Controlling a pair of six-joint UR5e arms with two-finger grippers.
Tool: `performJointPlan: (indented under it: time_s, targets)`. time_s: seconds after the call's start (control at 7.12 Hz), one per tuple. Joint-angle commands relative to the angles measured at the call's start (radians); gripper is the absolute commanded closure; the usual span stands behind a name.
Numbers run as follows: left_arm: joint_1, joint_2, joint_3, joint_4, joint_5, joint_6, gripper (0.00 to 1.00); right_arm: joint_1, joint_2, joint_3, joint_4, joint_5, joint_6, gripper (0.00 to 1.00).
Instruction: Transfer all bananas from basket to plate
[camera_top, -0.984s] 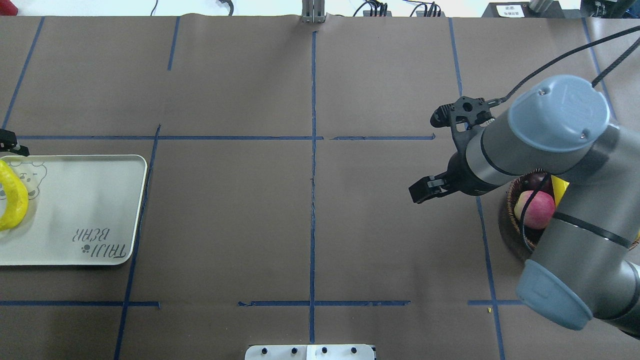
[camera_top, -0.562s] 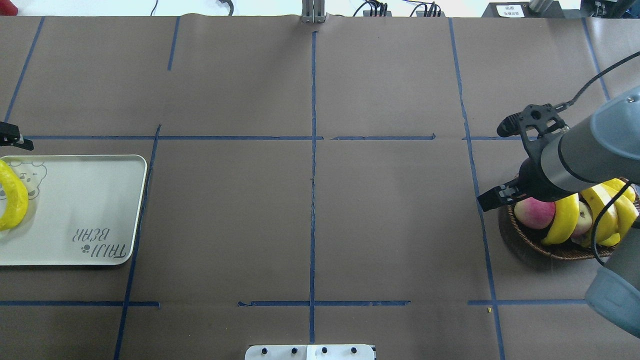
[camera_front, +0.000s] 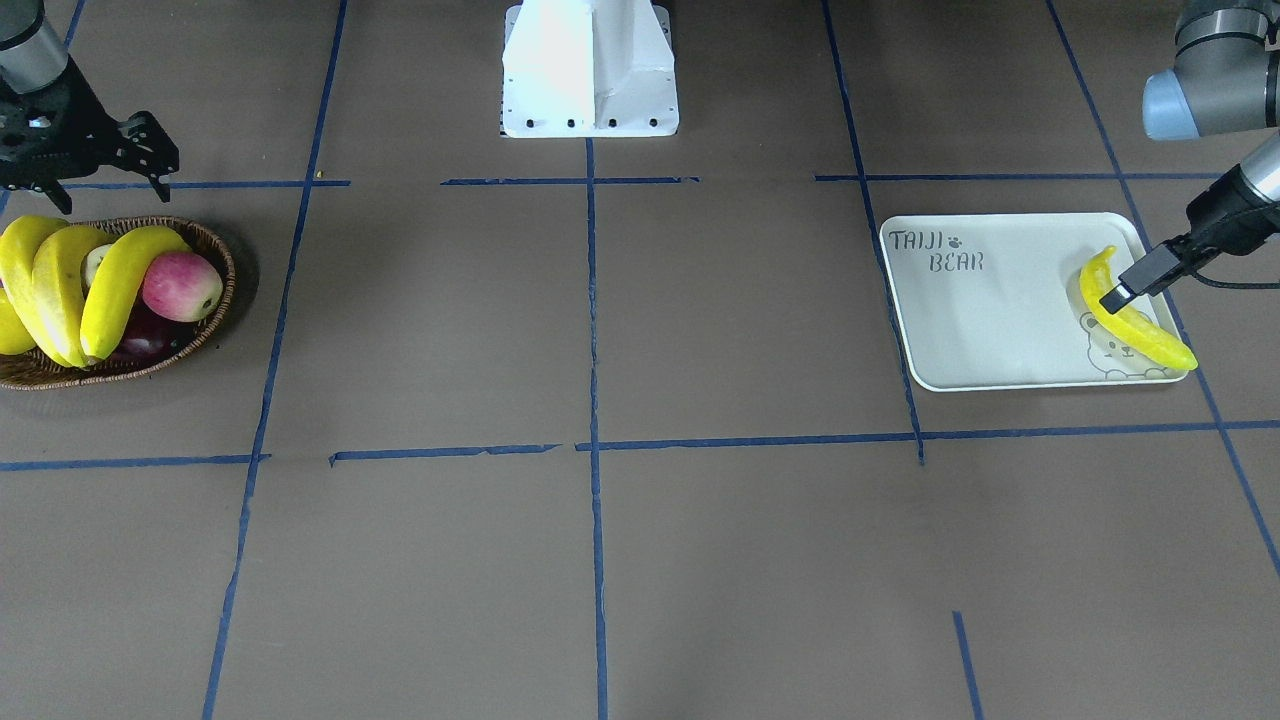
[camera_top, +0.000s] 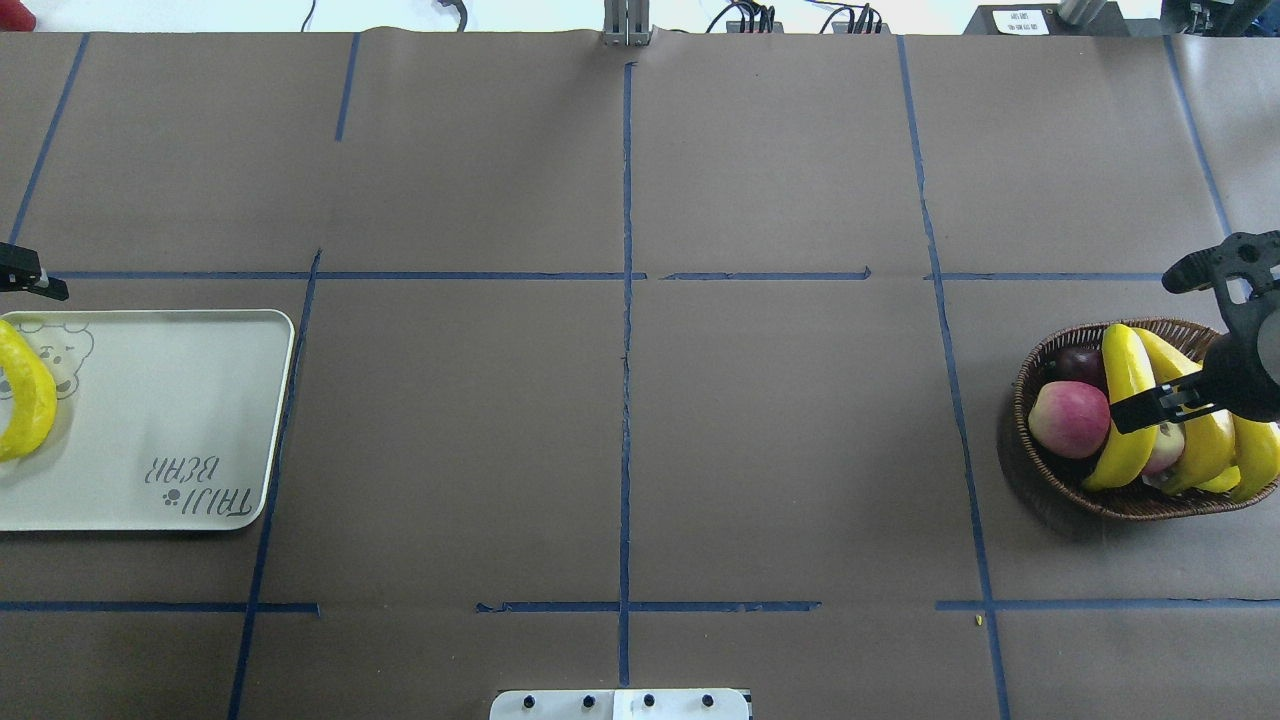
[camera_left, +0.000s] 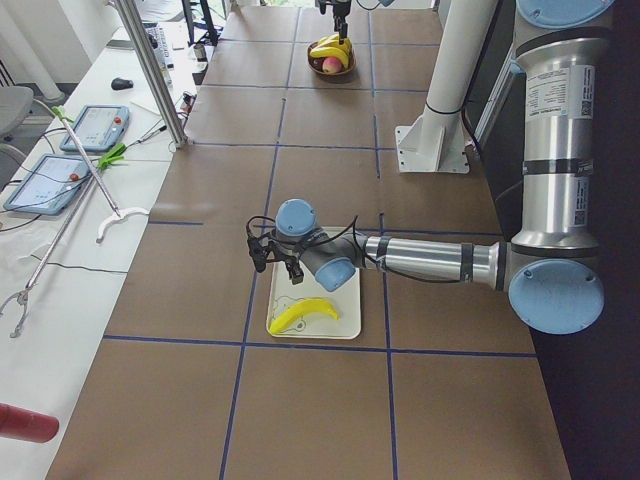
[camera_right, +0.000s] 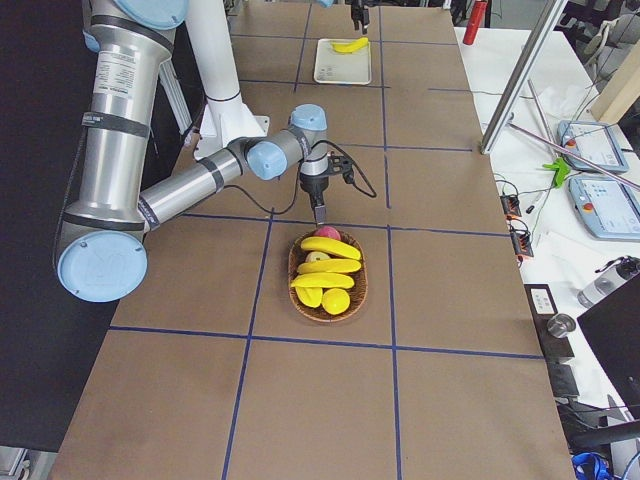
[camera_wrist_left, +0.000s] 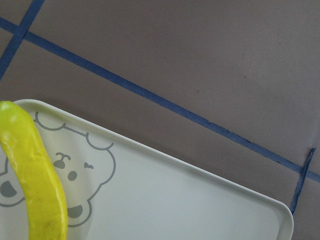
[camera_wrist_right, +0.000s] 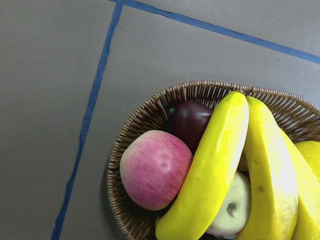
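Three bananas lie side by side across the brown wicker basket at the table's right end, and the right wrist view has them close up. My right gripper hangs open just above the basket's left half with nothing between its fingers; it also shows in the front-facing view. One banana rests free on the bear end of the pale plate at the far left. My left gripper hovers over that banana, open and holding nothing.
The basket also holds a pink-red apple, a dark purple fruit and a pale fruit under the bananas. The robot's white base stands at mid-table on its side. Blue tape lines cross the brown table cover.
My right arm has swung to the right, uncovering the basket, and its open gripper now sits over the bananas. The left gripper shifted slightly away from the plate. The banana on the plate stayed put.
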Motion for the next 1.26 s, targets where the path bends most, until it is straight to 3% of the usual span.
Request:
performJointPlan:
  time_s: [0.0, 0.14, 1.12]
  targets:
    - [0.001, 0.004, -0.001, -0.009, 0.0, 0.0, 0.0, 0.001, -0.02, -0.107, 0.244, -0.001, 0.341, 0.22]
    - [0.001, 0.004, 0.001, -0.009, 0.0, 0.0, 0.0, 0.0, -0.029, -0.16, 0.338, -0.004, 0.41, 0.23]
    - [0.003, 0.008, 0.001, -0.011, 0.0, 0.0, 0.0, -0.076, -0.088, -0.184, 0.347, -0.068, 0.405, 0.24]
